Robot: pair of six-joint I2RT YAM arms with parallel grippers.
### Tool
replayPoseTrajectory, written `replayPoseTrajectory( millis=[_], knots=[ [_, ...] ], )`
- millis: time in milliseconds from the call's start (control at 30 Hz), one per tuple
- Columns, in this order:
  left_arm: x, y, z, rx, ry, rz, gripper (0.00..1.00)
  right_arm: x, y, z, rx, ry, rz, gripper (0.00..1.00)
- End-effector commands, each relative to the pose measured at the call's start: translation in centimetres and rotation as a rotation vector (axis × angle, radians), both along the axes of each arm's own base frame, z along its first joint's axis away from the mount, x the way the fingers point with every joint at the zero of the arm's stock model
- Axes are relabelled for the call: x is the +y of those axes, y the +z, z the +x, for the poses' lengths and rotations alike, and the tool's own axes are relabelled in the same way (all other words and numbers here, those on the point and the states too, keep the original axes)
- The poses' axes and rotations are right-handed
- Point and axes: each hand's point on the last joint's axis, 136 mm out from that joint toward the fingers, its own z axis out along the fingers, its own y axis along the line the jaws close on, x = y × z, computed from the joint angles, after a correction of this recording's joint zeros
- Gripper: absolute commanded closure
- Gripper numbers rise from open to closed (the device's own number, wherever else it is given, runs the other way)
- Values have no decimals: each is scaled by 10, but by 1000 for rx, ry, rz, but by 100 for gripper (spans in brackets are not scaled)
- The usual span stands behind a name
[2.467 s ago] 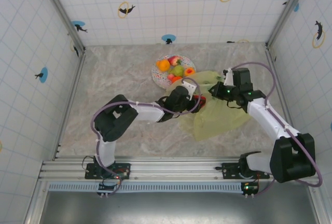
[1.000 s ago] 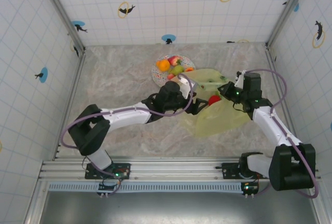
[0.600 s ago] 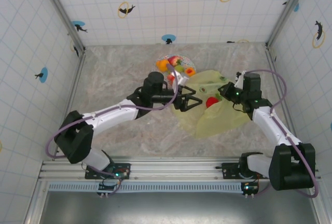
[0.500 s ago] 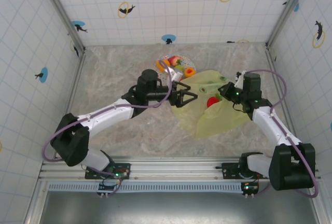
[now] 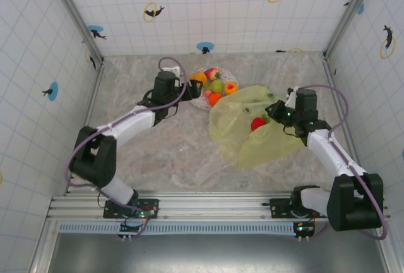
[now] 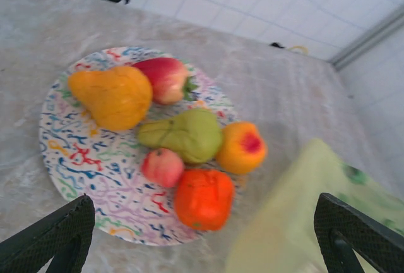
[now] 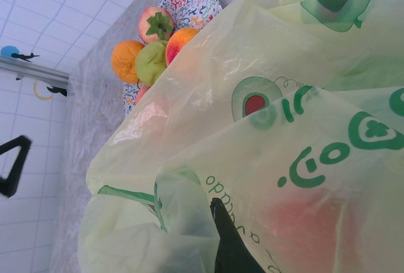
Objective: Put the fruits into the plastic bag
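Observation:
Several fruits (image 5: 214,87) lie on a white patterned plate (image 5: 197,98): an orange one (image 6: 113,96), a red apple (image 6: 167,80), a green pear (image 6: 183,135), a peach (image 6: 242,146), a small pink one (image 6: 163,167) and an orange-red one (image 6: 203,198). My left gripper (image 5: 188,86) hovers at the plate's left edge, open and holding nothing (image 6: 202,241). The yellow-green plastic bag (image 5: 252,131) lies right of the plate with a red fruit (image 5: 257,123) inside. My right gripper (image 5: 276,112) is shut on the bag's film (image 7: 284,127), one dark finger (image 7: 230,241) showing.
The plate (image 6: 76,153) sits at the back middle of the marble table, touching the bag's edge (image 6: 303,222). Tiled walls close in the table at the back and both sides. Bare tabletop lies in front of the plate and bag (image 5: 177,153).
My left gripper let go of the red fruit inside the bag, then drew back left to the plate with its jaws open. The right arm has held still, shut on the bag.

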Motion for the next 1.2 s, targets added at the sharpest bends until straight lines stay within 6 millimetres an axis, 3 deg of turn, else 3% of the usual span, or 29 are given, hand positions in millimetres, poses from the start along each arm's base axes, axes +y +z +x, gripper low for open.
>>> replayPoseTrajectory(
  millis=[0, 300, 567, 733, 867, 900, 1167],
  knots=[
    [7, -17, 31, 15, 67, 87, 9, -1, 5, 5, -31, 1, -10, 100],
    [-5, -73, 85, 94, 103, 191, 8, -1, 5, 7, -40, 2, -22, 100],
    [-19, -98, 121, 134, 107, 237, 8, -2, 2, 8, -40, 5, -28, 100],
    [-14, -108, 138, 138, 166, 289, 7, -3, 1, 8, -40, 6, -33, 100],
    [-11, -107, 144, 129, 179, 318, 7, -3, 1, 8, -39, 7, -38, 100],
    [-11, -130, 143, 158, 171, 344, 7, -4, 0, 8, -39, 6, -39, 100],
    [-14, -140, 146, 167, 153, 363, 6, -4, -3, 8, -32, 7, -40, 100]
  ],
)
